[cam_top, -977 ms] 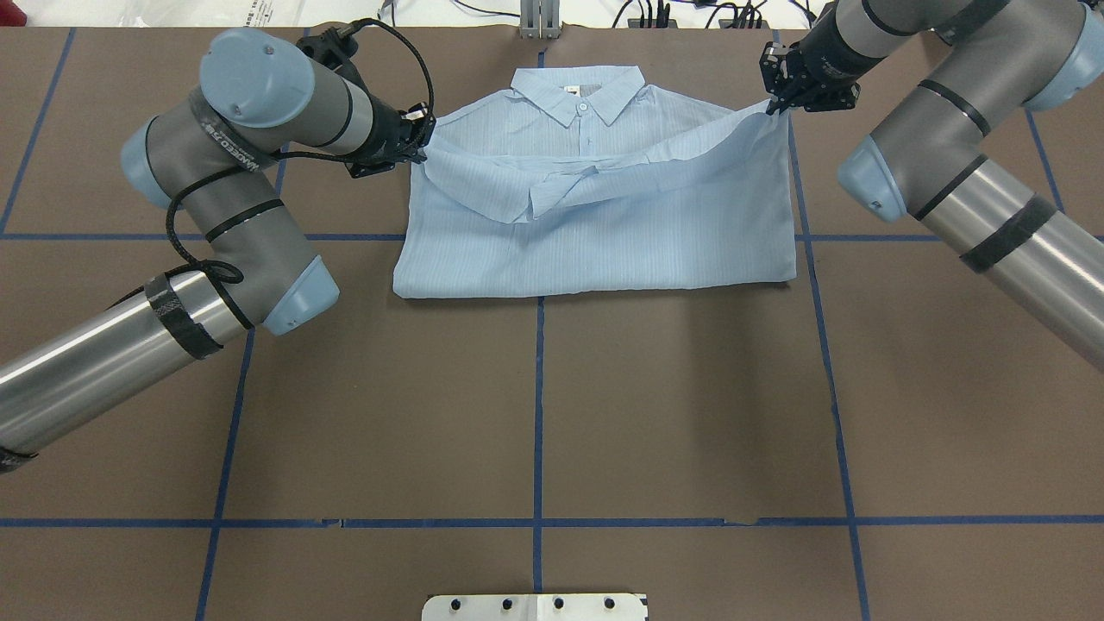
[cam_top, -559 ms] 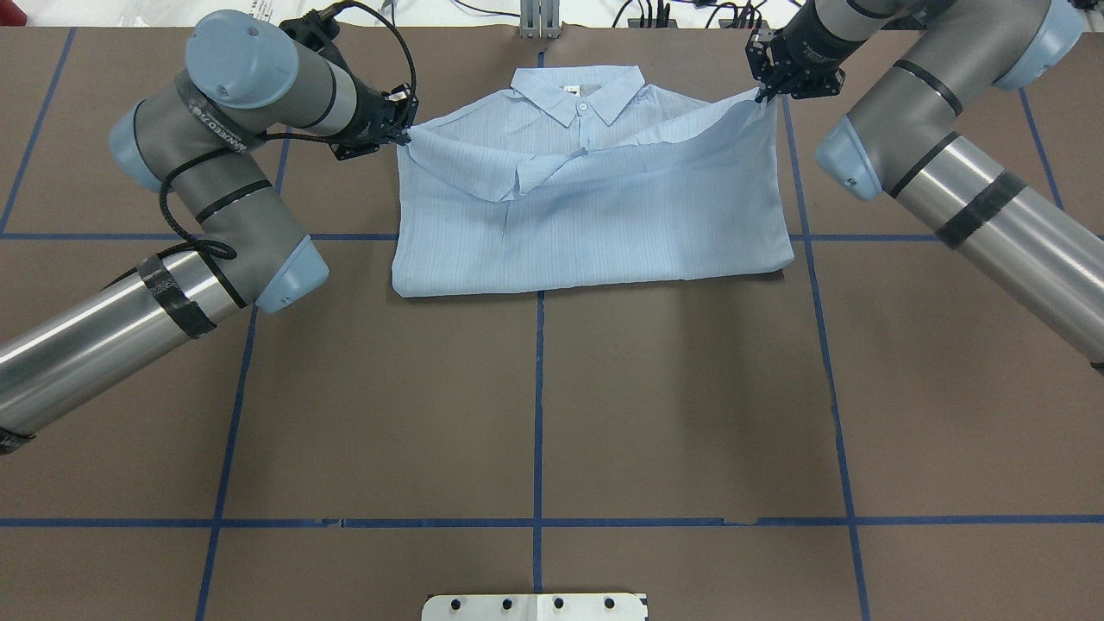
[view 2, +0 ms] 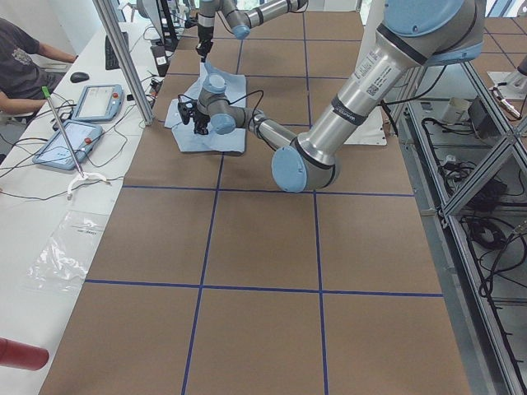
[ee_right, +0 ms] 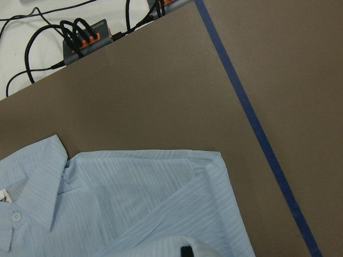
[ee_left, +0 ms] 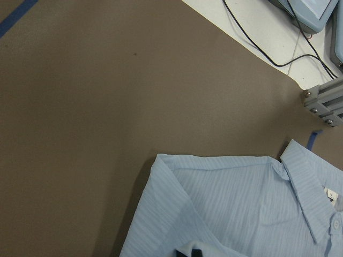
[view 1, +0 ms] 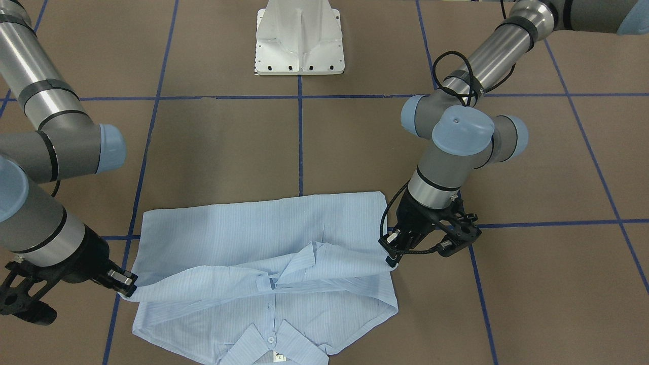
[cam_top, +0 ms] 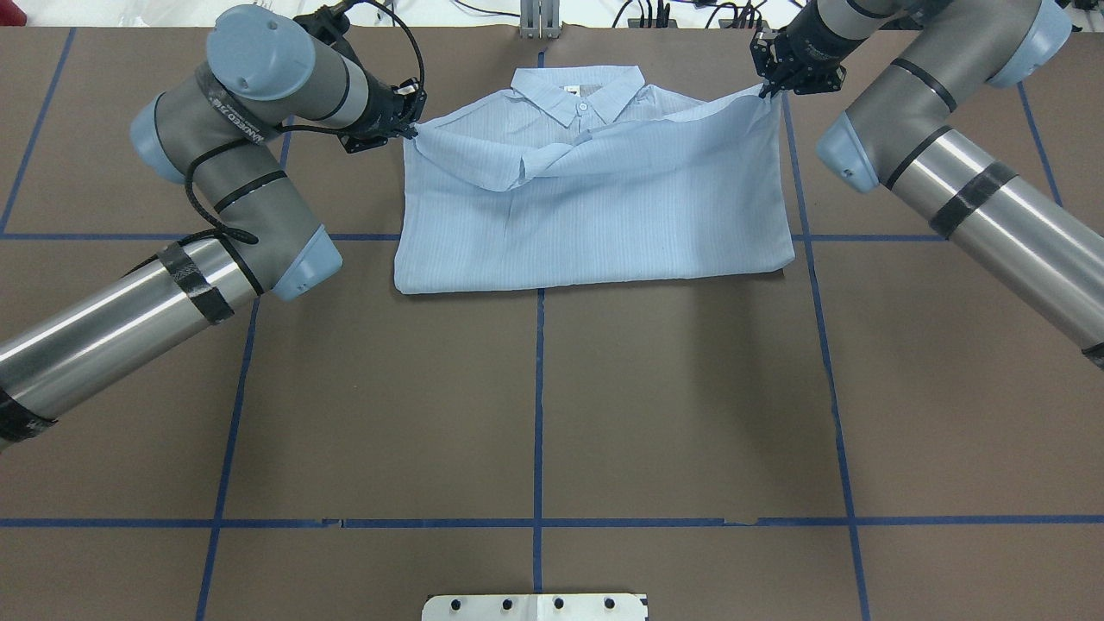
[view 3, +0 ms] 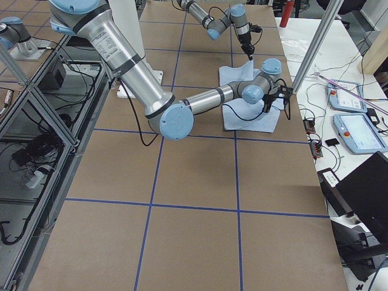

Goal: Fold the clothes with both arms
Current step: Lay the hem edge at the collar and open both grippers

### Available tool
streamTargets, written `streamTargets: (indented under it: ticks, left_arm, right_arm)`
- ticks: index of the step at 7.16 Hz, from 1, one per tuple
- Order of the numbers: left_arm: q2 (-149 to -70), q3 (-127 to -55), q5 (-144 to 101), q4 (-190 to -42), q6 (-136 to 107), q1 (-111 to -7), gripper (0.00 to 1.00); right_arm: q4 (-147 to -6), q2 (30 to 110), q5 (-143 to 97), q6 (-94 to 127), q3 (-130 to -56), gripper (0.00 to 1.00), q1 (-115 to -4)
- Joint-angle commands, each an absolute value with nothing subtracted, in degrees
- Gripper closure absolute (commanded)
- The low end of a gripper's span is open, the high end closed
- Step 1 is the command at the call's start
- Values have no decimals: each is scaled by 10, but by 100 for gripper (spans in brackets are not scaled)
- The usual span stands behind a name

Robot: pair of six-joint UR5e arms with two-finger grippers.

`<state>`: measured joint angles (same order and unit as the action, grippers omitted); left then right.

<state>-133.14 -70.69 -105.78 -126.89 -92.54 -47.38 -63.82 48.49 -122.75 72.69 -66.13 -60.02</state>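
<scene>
Fingers (view 1: 389, 260) of left gripper (cam_top: 413, 129) are pinching one corner of the shirt's (cam_top: 595, 216) folded-over layer. Right gripper (cam_top: 765, 91) is pinching the opposite corner. Held edge is sagging between them, just below the collar (cam_top: 578, 93). Shirt is lying upper centre of the overhead view on the brown table (cam_top: 535, 405), collar toward the top edge.

One shirt (cam_top: 595, 216), two arms (cam_top: 112, 328) (cam_top: 992, 198), two claws (cam_top: 412, 131) (cam_top: 766, 93), one pedestal base (view 1: 299, 40), one person (view 2: 20, 62)
</scene>
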Motion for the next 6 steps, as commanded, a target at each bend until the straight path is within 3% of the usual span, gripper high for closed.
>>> streamTargets:
  ticks: [1,3,4,5,6]
  left_arm:
    - [-1332,-701,-1056,-1269,-926,-475,100]
    - [-1333,-698,-1056,-1273,-928,-476,100]
    - [-1333,-697,-1056,-1285,-949,-476,82]
    - [-1333,-696,-1056,-1290,-953,-476,21]
    - [-1332,-696,-1055,-1290,-952,-476,0]
  right_arm:
    - [-630,474,-1222,727,-643,100,-599]
    - [-630,473,-1215,726,-638,100,-597]
    - [-630,473,-1203,726,-638,79,-593]
    - [-629,473,-1171,725,-639,1,-577]
    - [-627,474,-1159,720,-638,0,-572]
